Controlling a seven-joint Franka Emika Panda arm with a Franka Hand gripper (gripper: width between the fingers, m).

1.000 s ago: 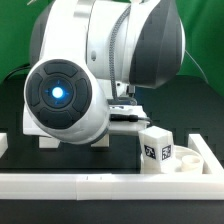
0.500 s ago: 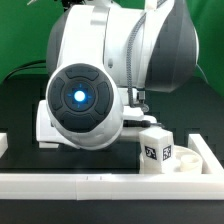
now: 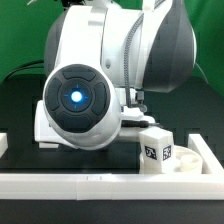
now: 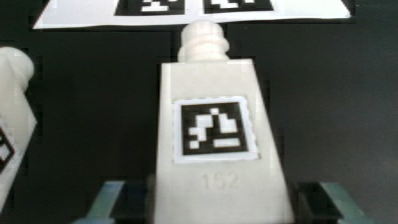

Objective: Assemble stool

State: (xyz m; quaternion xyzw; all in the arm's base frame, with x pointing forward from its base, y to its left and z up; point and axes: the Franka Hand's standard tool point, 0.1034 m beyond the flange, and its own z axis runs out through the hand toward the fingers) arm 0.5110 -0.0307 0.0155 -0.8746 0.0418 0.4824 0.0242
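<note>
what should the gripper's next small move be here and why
Probably a short straight lift: the gripper looks shut on the leg, which lies flat on the black table, its peg tip near the marker board, with another leg beside it.

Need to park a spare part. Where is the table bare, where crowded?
Bare: table between the front rail and the arm, toward the exterior view's left; also beside the gripped leg, up to the marker board. Crowded: the exterior view's right corner, holding seat and standing leg.
</note>
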